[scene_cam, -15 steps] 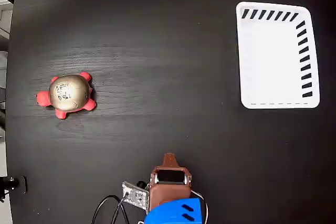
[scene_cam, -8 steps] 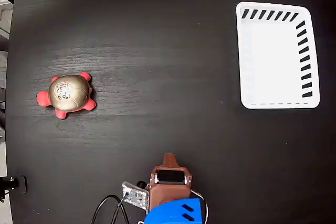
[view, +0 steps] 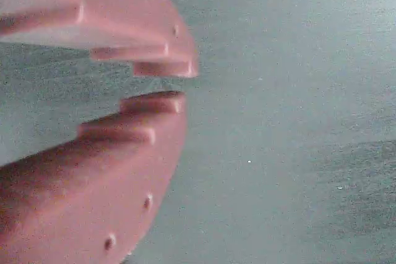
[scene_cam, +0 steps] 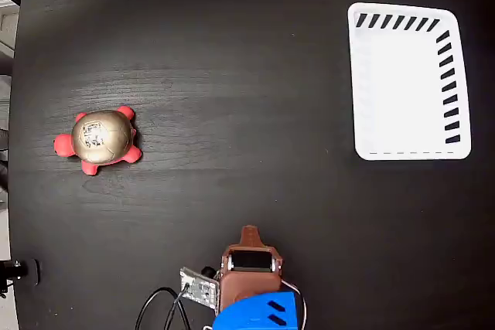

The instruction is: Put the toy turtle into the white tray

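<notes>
The toy turtle (scene_cam: 99, 140), red head and legs under a gold-beige shell, lies at the left of the black table in the fixed view. The white tray (scene_cam: 407, 83) rests at the upper right, with dark slots along its top and right edges and nothing in it. My brown gripper (scene_cam: 249, 233) sits folded back at the bottom centre, far from both. In the wrist view the gripper (view: 176, 85) shows its two reddish fingers nearly touching at the tips, with nothing between them, over bare table. Neither turtle nor tray appears in the wrist view.
The arm's blue base (scene_cam: 259, 313) and a small circuit board with cables (scene_cam: 197, 287) sit at the bottom edge. The table's left edge (scene_cam: 17, 75) borders a pale floor, and a small black fitting (scene_cam: 19, 271) stands at the lower left.
</notes>
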Controlling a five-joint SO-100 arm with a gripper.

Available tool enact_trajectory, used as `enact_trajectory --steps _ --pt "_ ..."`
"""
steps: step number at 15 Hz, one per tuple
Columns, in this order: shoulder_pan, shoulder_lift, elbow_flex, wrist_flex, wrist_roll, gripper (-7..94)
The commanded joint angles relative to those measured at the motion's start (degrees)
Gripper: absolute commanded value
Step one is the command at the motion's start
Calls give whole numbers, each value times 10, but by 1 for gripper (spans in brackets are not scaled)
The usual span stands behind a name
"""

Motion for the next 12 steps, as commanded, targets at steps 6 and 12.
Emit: enact_trajectory --steps 6,12 --pt "-20 33 -4 -3 12 -1" --pt "-103 -353 -244 -122 62 -1"
